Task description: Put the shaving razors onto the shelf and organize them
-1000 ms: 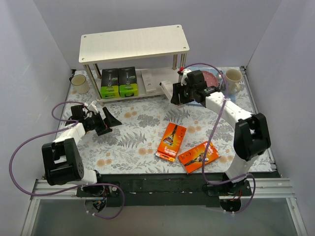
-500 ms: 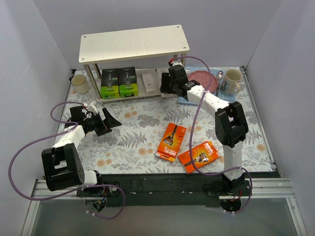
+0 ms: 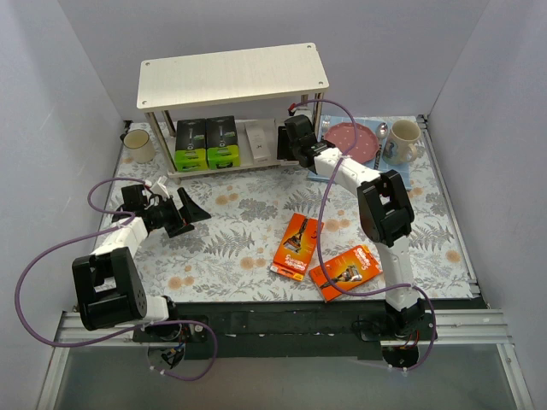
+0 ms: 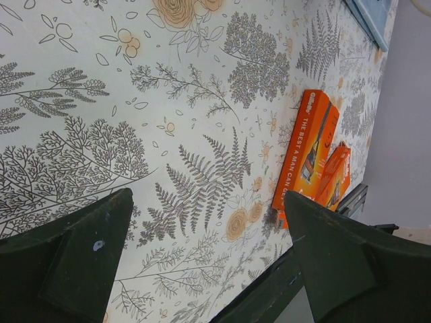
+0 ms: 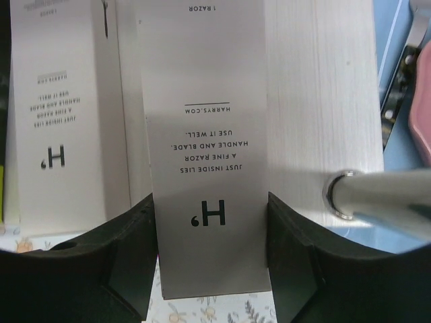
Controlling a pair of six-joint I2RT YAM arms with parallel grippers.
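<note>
The right gripper (image 5: 214, 269) is pinching a slim white box (image 5: 209, 168) by its long edges, one dark finger pressing each side. This box is lying lengthwise over the lower board (image 5: 316, 101) at the right end of the shelf (image 3: 231, 75), with its near end sticking out over the tablecloth. A chrome leg (image 5: 384, 192) is standing just right of it. The second white box (image 5: 64, 114) is lying just left of it on the same board. Further left on that tier, two black-and-green packs (image 3: 206, 143) are standing side by side and touching.

The left gripper (image 4: 209, 262) is hanging low over the left part of the table with its fingers spread wide and nothing between them.

A floral tablecloth (image 3: 239, 213), printed with grey ferns and orange blossoms, is covering the whole table. Two orange packs (image 3: 297, 246) are lying flat on it near the right arm's base, close together, the nearer one (image 3: 345, 272) angled to the right. A blue mat (image 3: 402, 175) carrying a red plate (image 3: 350, 137) is sitting in the far right corner beside a mug (image 3: 403, 139). Another mug (image 3: 139, 145) is standing at the far left, beside the shelf.

Plain pale grey walls (image 3: 51, 102) are closing in the table on the left, far and right sides. A black rail (image 3: 273, 320) is running along the near edge.
</note>
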